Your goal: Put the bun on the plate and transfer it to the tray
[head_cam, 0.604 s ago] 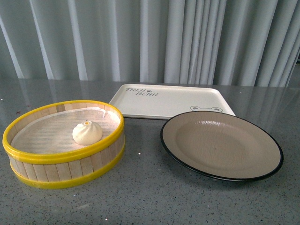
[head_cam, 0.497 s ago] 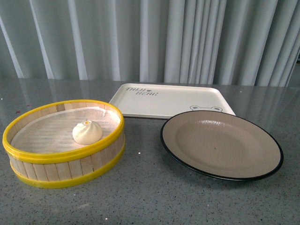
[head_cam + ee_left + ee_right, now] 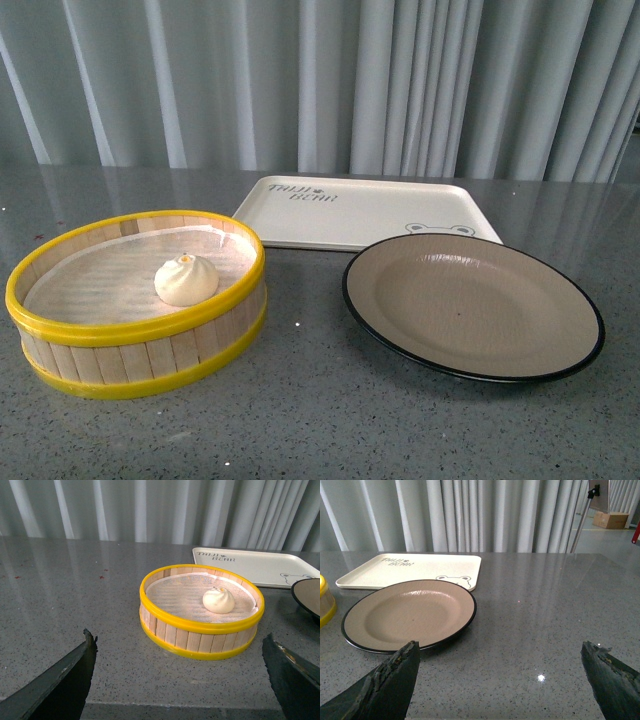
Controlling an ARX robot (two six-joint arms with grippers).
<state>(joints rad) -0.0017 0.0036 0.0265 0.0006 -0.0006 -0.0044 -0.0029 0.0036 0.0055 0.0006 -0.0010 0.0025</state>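
Observation:
The cream-white bun [image 3: 186, 279] sits inside the yellow-rimmed wooden steamer basket [image 3: 150, 345] at the front left; it also shows in the left wrist view [image 3: 218, 600]. The brown plate [image 3: 473, 307] with a black rim lies empty at the right, also in the right wrist view [image 3: 410, 614]. The cream tray [image 3: 362, 213] lies behind it, empty. Neither arm shows in the front view. My left gripper [image 3: 180, 642] is open and empty, short of the basket [image 3: 200, 640]. My right gripper [image 3: 501, 647] is open and empty, beside the plate over the table.
Grey speckled tabletop [image 3: 320, 410] carries everything. A pleated grey curtain [image 3: 320, 80] hangs behind the table. In the right wrist view a tripod leg [image 3: 581, 517] and a cardboard box [image 3: 611, 519] stand beyond the table's far right.

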